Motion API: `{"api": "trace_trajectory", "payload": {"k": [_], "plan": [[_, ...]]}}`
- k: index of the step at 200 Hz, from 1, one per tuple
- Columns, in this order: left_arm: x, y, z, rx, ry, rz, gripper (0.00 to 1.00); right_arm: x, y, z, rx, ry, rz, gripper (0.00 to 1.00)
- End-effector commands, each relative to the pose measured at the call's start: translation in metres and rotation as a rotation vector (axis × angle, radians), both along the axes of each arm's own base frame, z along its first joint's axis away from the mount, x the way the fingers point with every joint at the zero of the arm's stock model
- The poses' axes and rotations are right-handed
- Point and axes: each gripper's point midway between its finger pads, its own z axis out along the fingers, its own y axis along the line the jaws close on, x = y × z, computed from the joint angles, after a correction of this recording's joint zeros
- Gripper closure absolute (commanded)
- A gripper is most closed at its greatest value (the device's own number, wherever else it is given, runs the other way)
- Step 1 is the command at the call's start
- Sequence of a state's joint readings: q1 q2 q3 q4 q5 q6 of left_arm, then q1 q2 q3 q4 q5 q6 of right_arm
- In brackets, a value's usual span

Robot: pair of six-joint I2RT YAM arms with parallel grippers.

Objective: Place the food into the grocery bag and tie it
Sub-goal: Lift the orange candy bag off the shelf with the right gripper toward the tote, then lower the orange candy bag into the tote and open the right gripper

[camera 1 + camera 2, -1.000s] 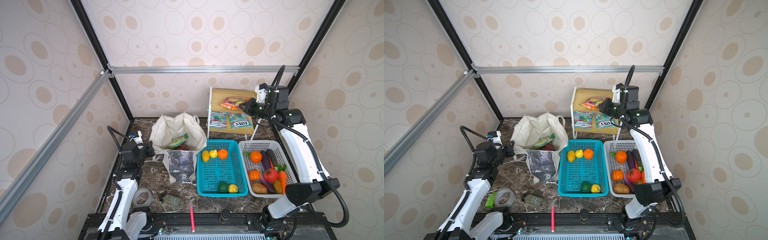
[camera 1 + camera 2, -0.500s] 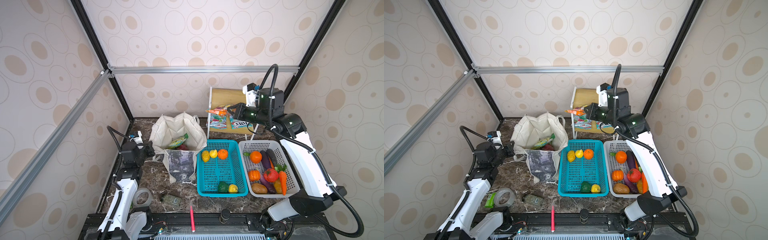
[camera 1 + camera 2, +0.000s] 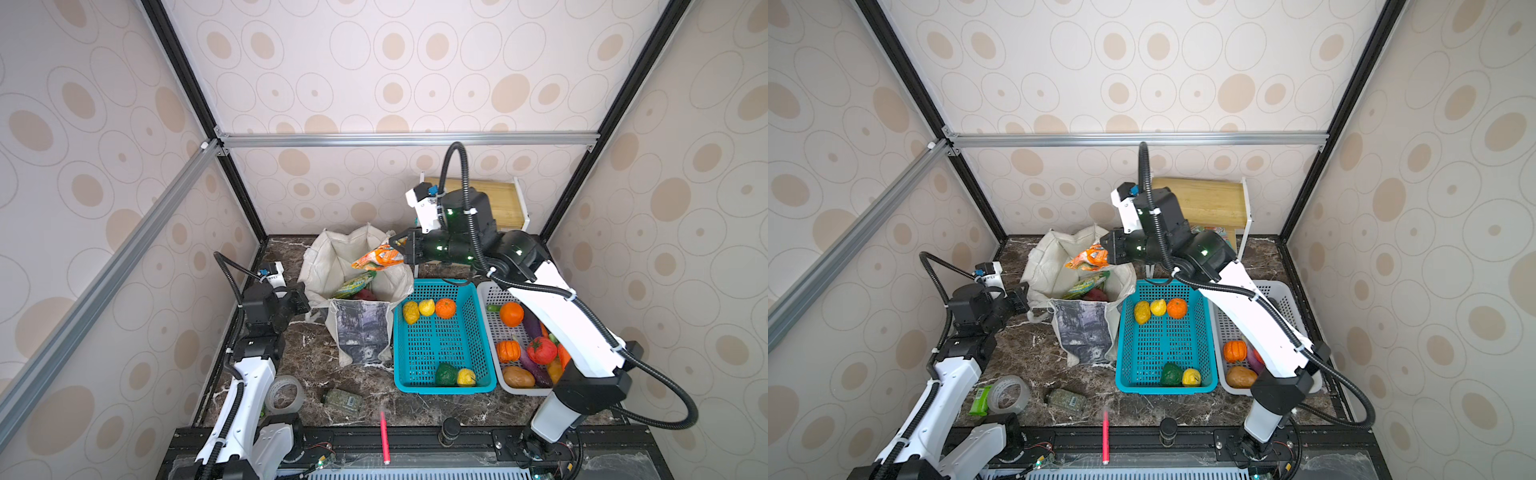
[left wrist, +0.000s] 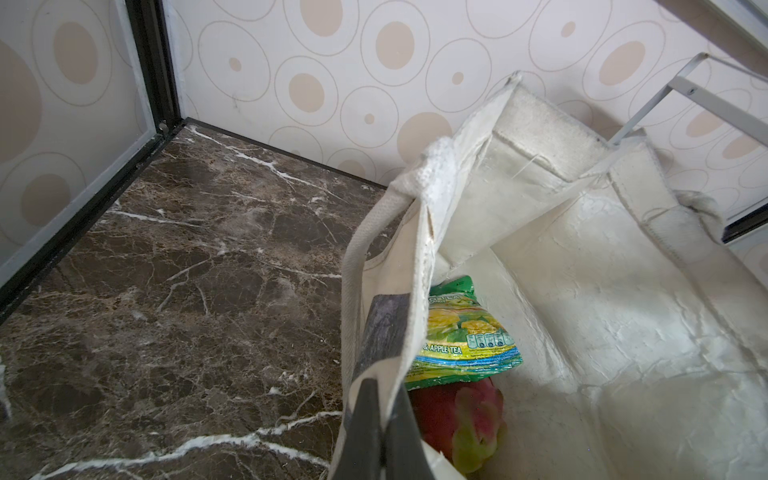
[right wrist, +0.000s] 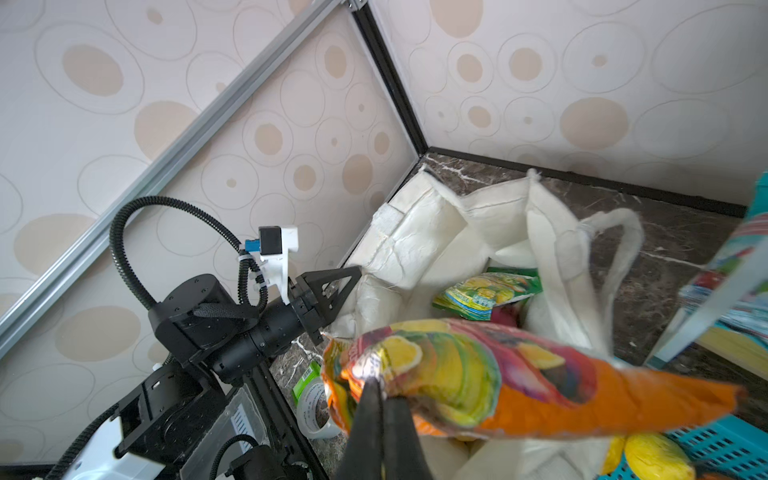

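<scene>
Now your right gripper (image 5: 380,388) is clamped on the orange packet (image 5: 519,382), holding it in the air above the open bag (image 3: 328,257). Your left gripper (image 4: 380,399) pinches the bag's rim. Inside, a green packet (image 4: 461,336) lies on a dragon fruit (image 4: 457,415).
</scene>
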State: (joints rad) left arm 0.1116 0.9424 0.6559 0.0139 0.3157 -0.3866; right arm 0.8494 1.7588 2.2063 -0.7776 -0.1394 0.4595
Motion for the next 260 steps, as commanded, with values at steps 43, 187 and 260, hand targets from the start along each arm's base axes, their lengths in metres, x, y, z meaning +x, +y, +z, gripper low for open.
{"api": "trace_trajectory", "payload": {"k": [43,187,260], "plan": [[0.0,0.001,0.023,0.009,-0.063,-0.003,1.0,0.022,0.062,-0.067,-0.04,0.115,0.067,1.0],[0.001,0.0,0.024,0.004,-0.064,-0.005,1.0,0.017,0.013,-0.147,-0.303,0.158,-0.097,0.0],[0.001,-0.001,0.023,0.001,-0.062,-0.008,1.0,0.009,-0.075,-0.084,-0.243,-0.057,-0.34,0.1]]}}
